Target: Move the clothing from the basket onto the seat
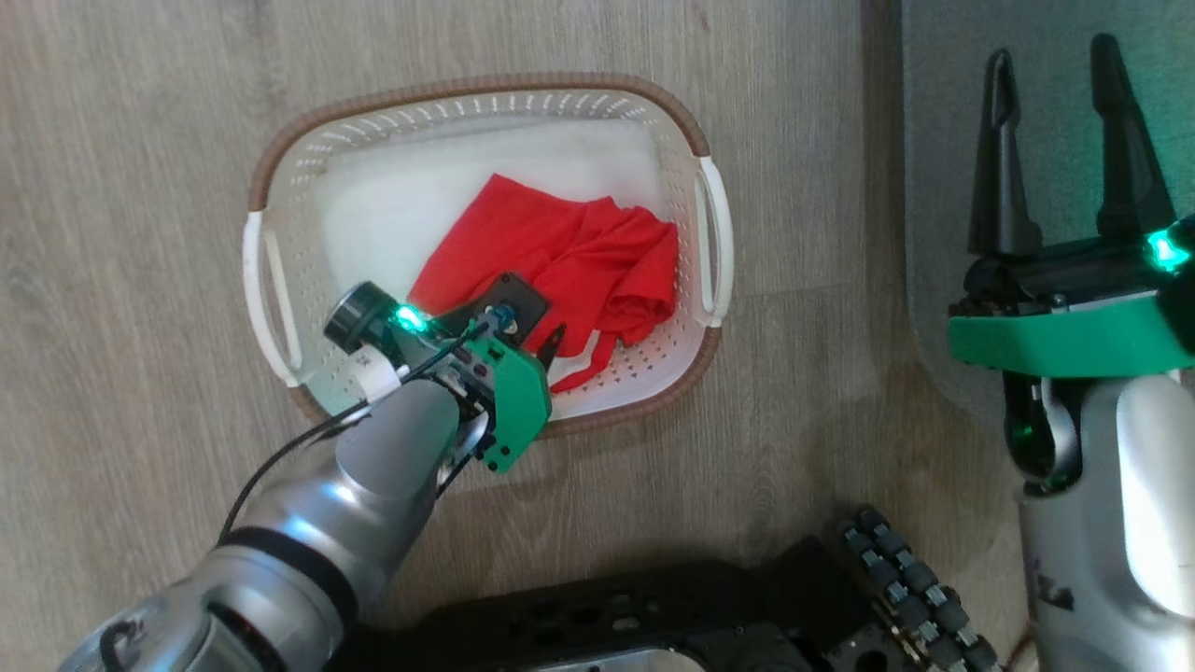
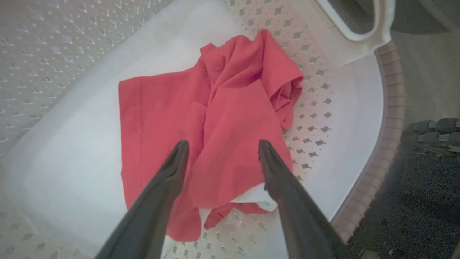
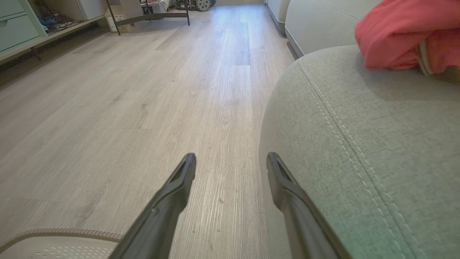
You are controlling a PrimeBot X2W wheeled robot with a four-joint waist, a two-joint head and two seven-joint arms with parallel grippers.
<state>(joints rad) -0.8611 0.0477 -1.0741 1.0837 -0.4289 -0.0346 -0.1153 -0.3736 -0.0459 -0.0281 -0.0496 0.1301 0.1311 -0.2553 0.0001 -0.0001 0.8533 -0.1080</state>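
In the middle of the head view, the clothing (image 1: 560, 252) lies crumpled in the basket (image 1: 467, 89), with the left gripper (image 2: 221, 144) spread empty over it. At right, the right gripper (image 1: 1053, 51) gapes empty beside the seat (image 1: 943, 140), which bears another red garment (image 3: 395, 39).

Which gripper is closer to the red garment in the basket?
Left. The left gripper is open over the red garment in the basket; the right gripper is off by the seat.

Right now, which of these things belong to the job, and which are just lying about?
Part of the job: basket, red clothing inside it, seat, red clothing lying on it, open left claw over the basket.
Just lying about: green drawers, metal frame.
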